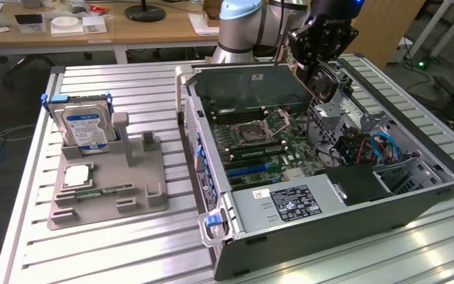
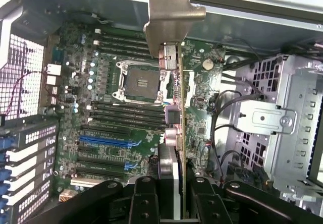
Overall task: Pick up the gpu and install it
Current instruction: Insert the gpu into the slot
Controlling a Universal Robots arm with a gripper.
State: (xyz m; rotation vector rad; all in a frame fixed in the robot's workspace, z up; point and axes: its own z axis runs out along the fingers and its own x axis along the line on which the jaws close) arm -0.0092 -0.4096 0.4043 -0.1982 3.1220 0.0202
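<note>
Black tool (image 2: pixel 174 196) closest to the lens in the wrist view, its fingers (image 2: pixel 144 201) pressed in on both faces of the gpu (image 2: pixel 169 161) so that the card is pinched between them. The card is seen edge-on, with its silver bracket (image 2: pixel 171 17) at the end away from the tool. Beyond the card lies the green motherboard (image 2: pixel 116 133) with the bare CPU socket (image 2: pixel 141 80) and rows of dark slots, all inside the open computer case (image 2: pixel 282 133).

Exterior view: the tool (image 1: pixel 321 66) hangs at about 1 o'clock in the frame, gripping the gpu (image 1: pixel 327 86) over the far side of the case (image 1: pixel 330 236), above its rim and apart from the motherboard (image 1: pixel 266 145). The power supply (image 1: pixel 290 204) with its black label sits at the case's 6 o'clock end.

At 9 o'clock from the case, a grey holder (image 1: pixel 125 177) rests on the slatted tabletop (image 1: pixel 132 254). A hard drive (image 1: pixel 85 127) stands upright at its 12 o'clock end, and a square processor chip (image 1: pixel 77 174) and a memory stick (image 1: pixel 101 192) lie flat nearer 6 o'clock.
</note>
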